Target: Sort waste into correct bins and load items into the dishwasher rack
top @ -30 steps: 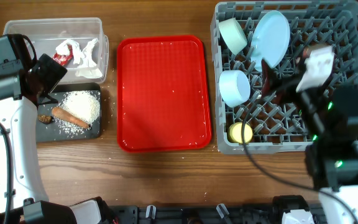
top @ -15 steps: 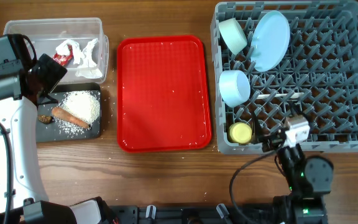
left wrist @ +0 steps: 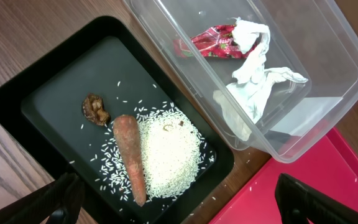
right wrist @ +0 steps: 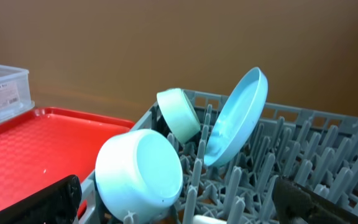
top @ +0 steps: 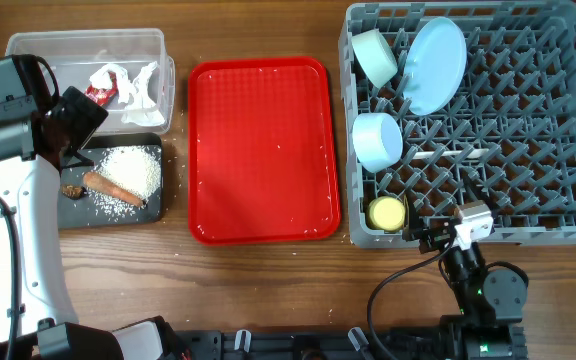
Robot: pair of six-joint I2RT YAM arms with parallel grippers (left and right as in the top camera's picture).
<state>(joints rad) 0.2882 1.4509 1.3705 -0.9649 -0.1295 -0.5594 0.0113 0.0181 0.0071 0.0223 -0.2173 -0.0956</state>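
Observation:
The clear tub (top: 28, 45) holds a red wrapper (top: 101, 92) and white tissue (top: 140, 82). The black tray (top: 73, 215) holds rice (top: 133, 170), a carrot stick (top: 113, 187) and a brown bit (top: 72, 189). The grey rack (top: 528, 150) holds a blue plate (top: 435, 62), two bowls (top: 375, 55) (top: 378, 140), a yellow cup (top: 387, 213) and a white spoon (top: 448, 155). My left gripper (top: 76, 125) hovers open and empty above the two bins. My right gripper (top: 438, 235) is open and empty at the rack's front edge.
The flat red serving tray (top: 263, 150) lies between the bins and the rack, with a few rice grains on it. The right arm's base and cables sit at the table's front edge, below the rack.
My right arm has pulled back from above the rack to the table's front edge. The white spoon now shows lying in the rack. The left arm has not moved.

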